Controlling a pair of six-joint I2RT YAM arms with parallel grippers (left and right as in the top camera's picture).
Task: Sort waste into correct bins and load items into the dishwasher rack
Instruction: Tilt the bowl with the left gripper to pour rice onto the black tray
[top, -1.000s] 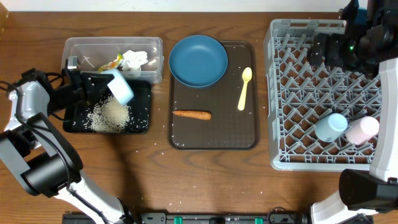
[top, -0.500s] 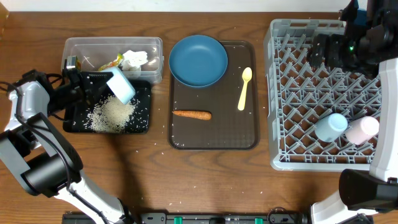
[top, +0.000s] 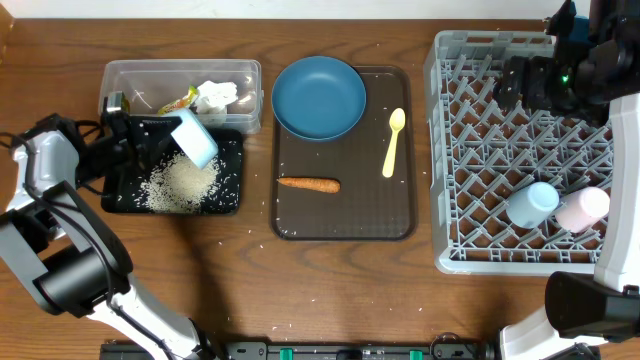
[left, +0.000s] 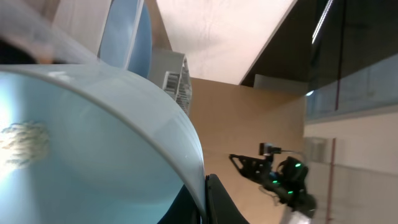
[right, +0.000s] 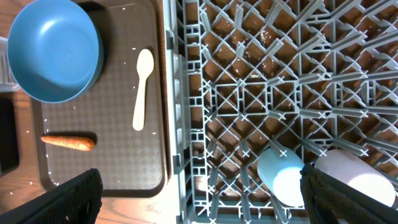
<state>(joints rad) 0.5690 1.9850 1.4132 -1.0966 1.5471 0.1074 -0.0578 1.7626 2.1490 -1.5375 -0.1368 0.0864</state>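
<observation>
The grey dishwasher rack (top: 500, 170) lies right under the right gripper (right: 200, 180), whose fingers are spread wide with nothing between them. The brown serving tray (top: 343, 215) sits off to that gripper's side, just beside the rack's wall. Over by the left gripper (top: 172, 130), the clear tub (top: 120, 75) stands just past it, and the black tray (top: 228, 195) lies directly beneath it, next to the tub. The big dark-blue bowl (top: 318, 96) rests on the far end of the brown tray, between the two grippers. The left gripper pinches the rim of the small pale-blue bowl (top: 194, 138), one finger on either side, and holds it tipped over the black tray. The light-blue cup (top: 531, 203) and the pink cup (top: 582, 209) lie side by side in the rack, near one of the right gripper's spread fingers. The yellow spoon (top: 393, 143) and the carrot (top: 308, 184) lie apart on the brown tray. The tissue (top: 215, 94) and the wrapper (top: 177, 100) are in the tub. The rice (top: 182, 184) is heaped on the black tray below the tipped bowl, with stray grains around it. In the left wrist view, the rack's slotted side shows beyond the bowl.
</observation>
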